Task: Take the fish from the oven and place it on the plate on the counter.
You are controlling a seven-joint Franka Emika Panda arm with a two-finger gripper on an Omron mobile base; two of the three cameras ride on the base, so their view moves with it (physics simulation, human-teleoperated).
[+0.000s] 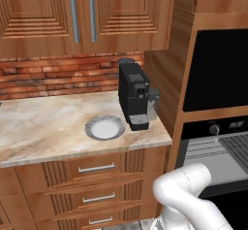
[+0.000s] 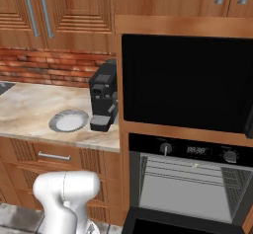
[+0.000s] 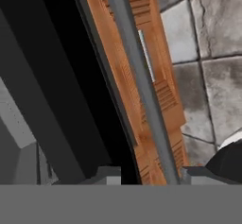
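Gripper (image 3: 144, 176) jaws straddle the oven (image 2: 188, 188) door handle (image 3: 139, 86); grip uncertain. Slipping off risks the door dropping.

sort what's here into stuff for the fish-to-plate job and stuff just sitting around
For the job: oven, open with its racks showing; plate; counter. No fish can be made out.

Just there: coffee machine, upper cabinets, drawers, black glass panel.

A long grey metal bar handle (image 3: 142, 81) ran from 12 o'clock down toward 5 o'clock. Behind it lay ribbed wooden drawer fronts (image 3: 151, 90). Grey stone floor tiles (image 3: 212, 53) spread toward 2 o'clock, and the black oven door panel (image 3: 61, 90) filled the 9 o'clock side.
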